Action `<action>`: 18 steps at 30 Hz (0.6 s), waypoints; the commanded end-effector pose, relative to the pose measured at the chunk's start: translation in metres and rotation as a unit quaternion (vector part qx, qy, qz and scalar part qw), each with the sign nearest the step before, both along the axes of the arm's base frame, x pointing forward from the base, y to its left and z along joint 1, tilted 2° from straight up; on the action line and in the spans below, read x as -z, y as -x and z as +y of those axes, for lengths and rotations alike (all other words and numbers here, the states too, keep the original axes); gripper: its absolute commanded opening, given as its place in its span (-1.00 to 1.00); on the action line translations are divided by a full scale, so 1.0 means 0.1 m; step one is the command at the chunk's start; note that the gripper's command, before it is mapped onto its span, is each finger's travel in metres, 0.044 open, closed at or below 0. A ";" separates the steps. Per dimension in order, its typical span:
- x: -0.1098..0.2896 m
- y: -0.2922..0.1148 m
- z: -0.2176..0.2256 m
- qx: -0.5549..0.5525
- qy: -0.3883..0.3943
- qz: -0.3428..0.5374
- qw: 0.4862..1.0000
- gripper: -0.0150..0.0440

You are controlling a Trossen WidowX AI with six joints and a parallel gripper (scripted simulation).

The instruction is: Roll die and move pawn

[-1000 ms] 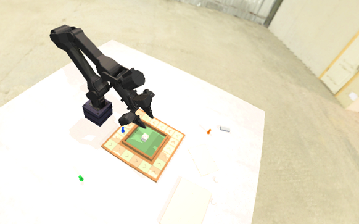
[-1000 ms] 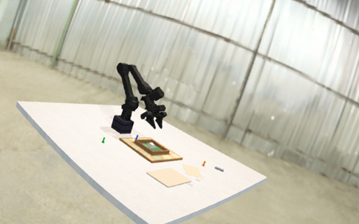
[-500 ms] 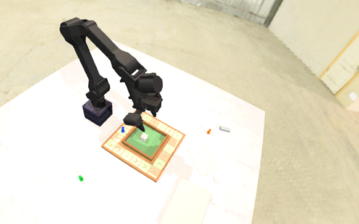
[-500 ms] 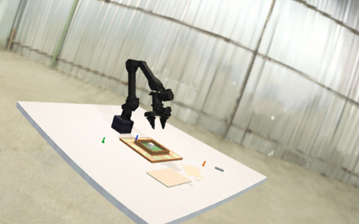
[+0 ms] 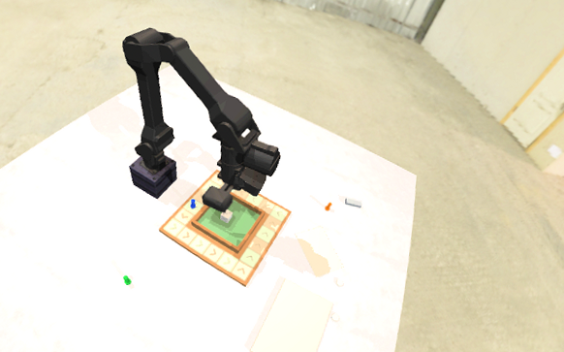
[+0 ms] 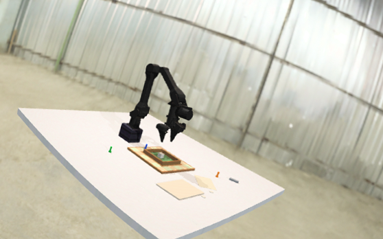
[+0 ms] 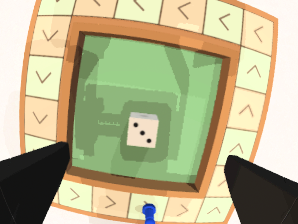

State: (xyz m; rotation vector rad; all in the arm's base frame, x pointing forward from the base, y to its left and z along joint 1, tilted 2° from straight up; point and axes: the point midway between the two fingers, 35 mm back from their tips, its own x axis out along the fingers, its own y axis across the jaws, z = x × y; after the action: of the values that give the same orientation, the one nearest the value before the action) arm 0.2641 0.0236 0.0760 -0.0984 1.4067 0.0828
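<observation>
A white die is inside the green-floored tray, with three pips facing up in the wrist view; whether it is fully at rest cannot be told. The blue pawn stands upright on a pale green square of the board, on the side nearest the arm's base. The arrows beside it point right in the wrist view. My gripper is wide open and empty above the tray, pointing down, clear of die and pawn.
A green pawn and an orange pawn stand off the board. A grey block lies near the orange one. A flat cream panel and small pale discs lie beyond the board.
</observation>
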 end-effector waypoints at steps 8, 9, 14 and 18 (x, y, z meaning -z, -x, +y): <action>0.41 1.05 -0.30 -0.189 0.024 0.056 0.980 0.19; 0.41 1.06 -0.30 -0.190 0.024 0.056 0.980 0.19; 0.41 1.06 -0.30 -0.190 0.024 0.056 0.980 0.19; 0.41 1.06 -0.29 -0.190 0.024 0.056 0.980 0.19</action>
State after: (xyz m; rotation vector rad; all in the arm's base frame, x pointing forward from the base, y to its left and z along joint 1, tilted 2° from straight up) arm 0.1626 -0.0065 0.0375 -0.4015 1.4823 0.3597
